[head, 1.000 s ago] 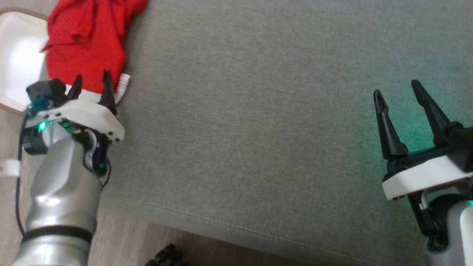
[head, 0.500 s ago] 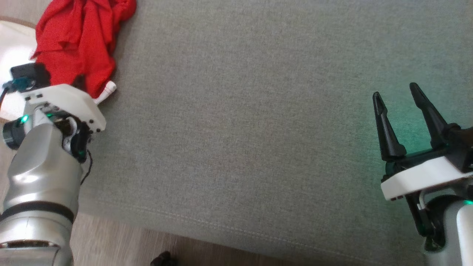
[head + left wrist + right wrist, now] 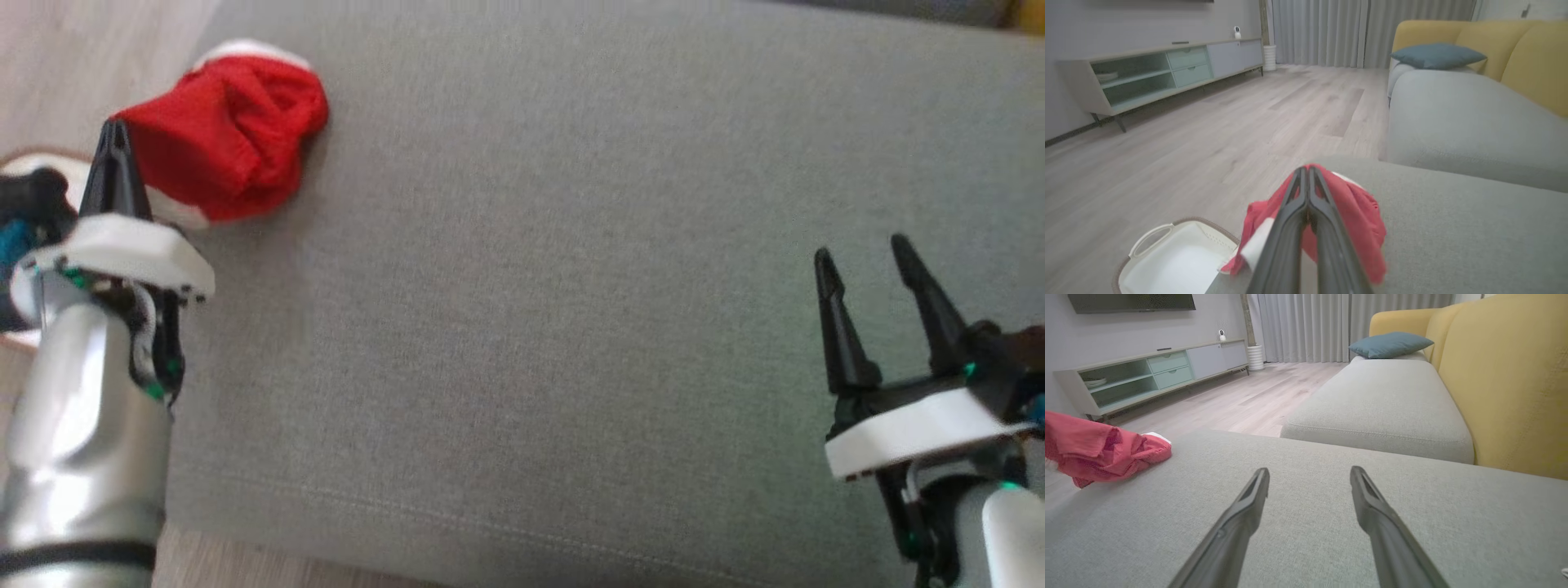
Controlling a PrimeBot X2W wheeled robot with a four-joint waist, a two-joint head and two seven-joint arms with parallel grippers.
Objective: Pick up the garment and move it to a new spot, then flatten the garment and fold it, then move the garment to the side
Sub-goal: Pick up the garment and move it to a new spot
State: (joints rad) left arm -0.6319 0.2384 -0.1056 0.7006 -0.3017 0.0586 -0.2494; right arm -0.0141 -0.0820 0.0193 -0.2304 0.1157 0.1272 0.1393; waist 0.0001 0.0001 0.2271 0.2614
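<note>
Left fingers (image 3: 114, 171) pinch the crumpled red fabric garment (image 3: 237, 139) upper left, right fingers (image 3: 837, 327) wide open and empty, so flattening and folding aren't done yet.

Head looks down — wrists low (garment (image 3: 233, 143) shared).

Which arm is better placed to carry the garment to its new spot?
Left. The left gripper is shut on the red garment; the right gripper stands open over the cushion, far from the garment.

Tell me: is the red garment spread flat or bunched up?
Bunched up. The garment is a crumpled red heap at the left edge of the grey cushion, folds showing, not flat.
</note>
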